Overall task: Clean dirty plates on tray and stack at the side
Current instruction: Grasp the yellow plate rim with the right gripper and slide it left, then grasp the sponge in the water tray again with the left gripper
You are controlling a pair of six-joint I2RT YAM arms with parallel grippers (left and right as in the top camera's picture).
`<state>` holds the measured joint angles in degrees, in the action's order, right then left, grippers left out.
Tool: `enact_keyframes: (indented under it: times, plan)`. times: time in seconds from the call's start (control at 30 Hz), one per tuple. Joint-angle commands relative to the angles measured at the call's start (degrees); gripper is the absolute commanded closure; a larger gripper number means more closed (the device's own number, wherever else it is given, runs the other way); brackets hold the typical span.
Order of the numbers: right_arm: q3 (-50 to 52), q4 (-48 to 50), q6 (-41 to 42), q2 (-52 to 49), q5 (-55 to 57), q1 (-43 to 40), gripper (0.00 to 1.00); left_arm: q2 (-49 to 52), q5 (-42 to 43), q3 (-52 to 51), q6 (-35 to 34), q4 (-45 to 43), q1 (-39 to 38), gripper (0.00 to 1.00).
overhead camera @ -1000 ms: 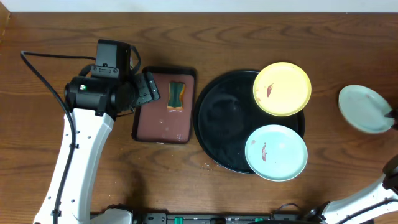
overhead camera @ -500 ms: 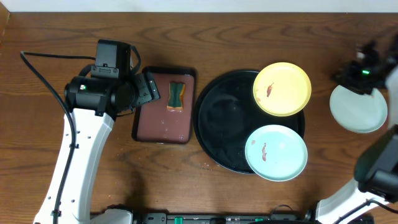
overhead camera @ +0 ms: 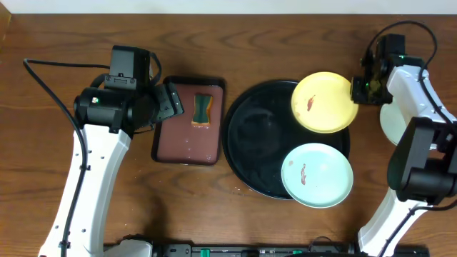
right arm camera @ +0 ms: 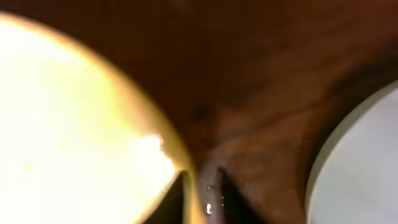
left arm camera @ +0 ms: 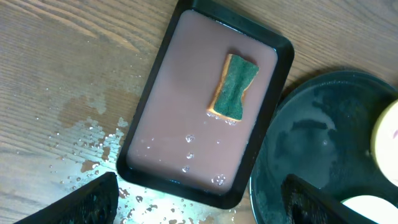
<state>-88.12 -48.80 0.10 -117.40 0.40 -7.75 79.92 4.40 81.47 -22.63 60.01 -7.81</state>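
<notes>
A pale yellow plate (overhead camera: 325, 101) with a reddish smear rests on the far right rim of the black round tray (overhead camera: 250, 135). A mint-blue plate (overhead camera: 317, 175) with a smear sits on the tray's near right. A second mint-blue plate (overhead camera: 395, 128) lies on the table at the right, partly under my right arm. My right gripper (overhead camera: 360, 89) is at the yellow plate's right edge. In the right wrist view its fingers (right arm camera: 205, 193) are closed narrowly on the yellow plate's rim (right arm camera: 74, 124), beside the side plate (right arm camera: 360, 162). My left gripper (left arm camera: 196, 199) is open and empty above the brown tray.
A rectangular brown tray (overhead camera: 186, 143) left of the black tray holds a green-and-yellow sponge (overhead camera: 202, 111). In the left wrist view the sponge (left arm camera: 233, 87) lies in that tray (left arm camera: 174, 124), water drops wet the wood, and the black tray's (left arm camera: 311, 143) rim shows.
My right arm set the mint-blue plate on the table at the right, let it go, and moved left to the yellow plate's edge. The left arm has not moved.
</notes>
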Motion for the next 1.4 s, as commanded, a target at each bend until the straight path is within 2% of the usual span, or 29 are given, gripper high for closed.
enact_keyframes:
  times: [0.0,0.13,0.27,0.33,0.6,0.7,0.97,1.0,1.03,1.07,1.1,1.17,1.23,1.37]
  plan:
    - [0.1,-1.0,0.3,0.9,-2.4,0.7,0.99,-0.2,0.3,0.8,0.1,0.2,0.1,0.16]
    - [0.1,-2.3,0.0,4.1,-4.2,1.3,0.99,-0.2,0.3,0.8,0.1,0.2,0.1,0.16]
    - [0.1,-3.2,0.1,8.7,-14.1,3.8,0.99,-0.2,0.3,0.8,0.1,0.2,0.1,0.16]
    - [0.1,-4.0,2.2,9.4,-15.0,6.5,0.99,-0.2,0.3,0.8,0.1,0.2,0.1,0.16]
    - [1.5,-3.7,5.1,5.1,-12.7,16.2,0.99,-0.2,0.3,0.8,0.1,0.2,0.1,0.16]
    - [1.6,-4.2,9.7,2.8,-7.5,18.9,0.99,-0.2,0.3,0.8,0.1,0.2,0.1,0.16]
    - [1.6,-5.8,14.7,2.0,-3.6,20.6,0.99,-0.2,0.3,0.8,0.1,0.2,0.1,0.16]
    - [1.6,-6.7,14.6,2.0,-3.7,20.6,0.96,-0.2,0.3,0.8,0.1,0.2,0.1,0.16]
    - [1.6,-7.2,13.7,2.0,-3.7,20.6,0.82,-0.2,0.3,0.8,0.1,0.2,0.1,0.16]
    - [1.6,-7.4,11.3,2.0,-3.8,20.5,0.62,-0.2,0.3,0.8,0.1,0.2,0.1,0.16]
    - [1.6,-7.2,8.1,2.0,-3.9,20.5,0.52,-0.2,0.3,0.8,0.1,0.2,0.1,0.16]
    - [1.6,-6.3,2.3,2.0,-3.9,20.3,0.43,-0.2,0.3,0.8,0.1,0.2,0.1,0.16]
    - [1.6,-5.2,-1.1,2.0,-3.9,20.1,0.46,-0.2,0.3,0.8,0.1,0.2,0.1,0.16]
    - [1.7,-4.2,-0.1,2.0,-5.3,19.6,0.57,-0.2,0.3,0.8,0.1,0.2,0.1,0.16]
